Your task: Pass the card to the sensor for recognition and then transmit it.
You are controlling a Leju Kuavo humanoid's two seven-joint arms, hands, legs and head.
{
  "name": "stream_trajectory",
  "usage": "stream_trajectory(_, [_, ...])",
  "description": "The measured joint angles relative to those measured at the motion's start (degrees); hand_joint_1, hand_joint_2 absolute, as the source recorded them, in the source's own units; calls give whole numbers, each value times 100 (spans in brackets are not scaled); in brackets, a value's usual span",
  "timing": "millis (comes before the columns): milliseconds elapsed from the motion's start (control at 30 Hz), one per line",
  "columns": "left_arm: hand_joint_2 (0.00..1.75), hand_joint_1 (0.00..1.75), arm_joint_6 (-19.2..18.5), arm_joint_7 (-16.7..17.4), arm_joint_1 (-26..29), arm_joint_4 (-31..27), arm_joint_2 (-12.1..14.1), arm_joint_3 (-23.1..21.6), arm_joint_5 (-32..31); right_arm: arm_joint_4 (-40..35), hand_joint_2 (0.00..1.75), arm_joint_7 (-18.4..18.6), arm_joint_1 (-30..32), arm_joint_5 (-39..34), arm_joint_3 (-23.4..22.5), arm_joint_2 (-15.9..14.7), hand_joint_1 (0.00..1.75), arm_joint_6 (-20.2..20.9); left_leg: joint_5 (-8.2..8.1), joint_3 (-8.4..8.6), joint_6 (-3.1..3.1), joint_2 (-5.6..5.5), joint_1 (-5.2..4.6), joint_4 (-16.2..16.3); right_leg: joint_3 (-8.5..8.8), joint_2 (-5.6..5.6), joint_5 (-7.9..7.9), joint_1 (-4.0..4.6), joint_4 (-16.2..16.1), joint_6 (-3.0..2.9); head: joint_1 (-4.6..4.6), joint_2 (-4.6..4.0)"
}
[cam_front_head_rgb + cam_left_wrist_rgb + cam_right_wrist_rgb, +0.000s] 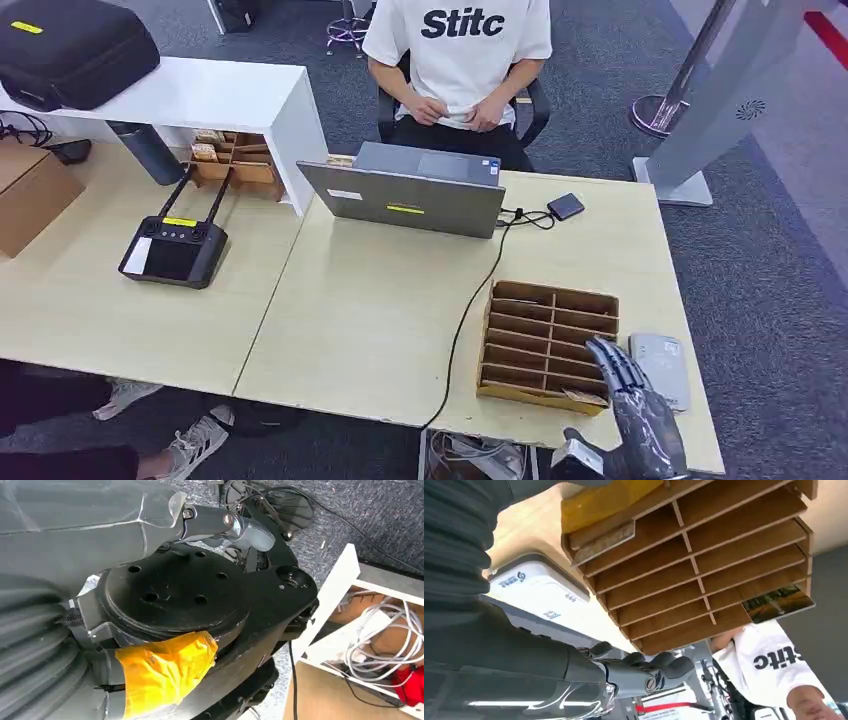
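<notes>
We saw the right hand at the table's near-right corner, fingers stretched out fwd and slightly apart, holding nothing. Fingertips sat over the near-right edge of the wooden slotted organizer, between it and the white card reader lying flat just beside the organizer on its right. In the right wrist view the same hand showed extended fingers w/ nothing in them, close to the organizer and the reader.

The card: a printed card w/ a dark green-yellow picture stood in one slot of the organizer, sticking out past the slot's edge, at the end away from the reader. We couldn't pick it out in the head view. The hand wasn't touching it.

Left hand: the left wrist view gave us a ribbed grey cover and dark parts close up, plus floor, cables and a white shelf; we couldn't tell how its fingers lay.

Across the table a person in a white T-shirt sat on a chair, both hands at the lap. An open grey laptop faced that person; a black cable ran from near it across the tabletop and off the near edge. A small dark device lay right of the laptop. On the adjoining table to the left lay a black remote controller w/ two antennas.
</notes>
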Motion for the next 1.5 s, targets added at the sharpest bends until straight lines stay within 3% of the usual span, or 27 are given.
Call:
stream_trajectory(867, [175,0,-13,0,19,0,11,-2,-52,349,175,92,-59,61,162,52,0,-120,0,0,0,0,0,0,-1,0,0,0,0,0,0,0])
stream_trajectory(1500, [175,0,-11,7,21,0,24,-2,-155,721,175,317,-170,763,164,70,0,-474,0,0,0,1,0,0,-1,0,0,0,0,0,0,0])
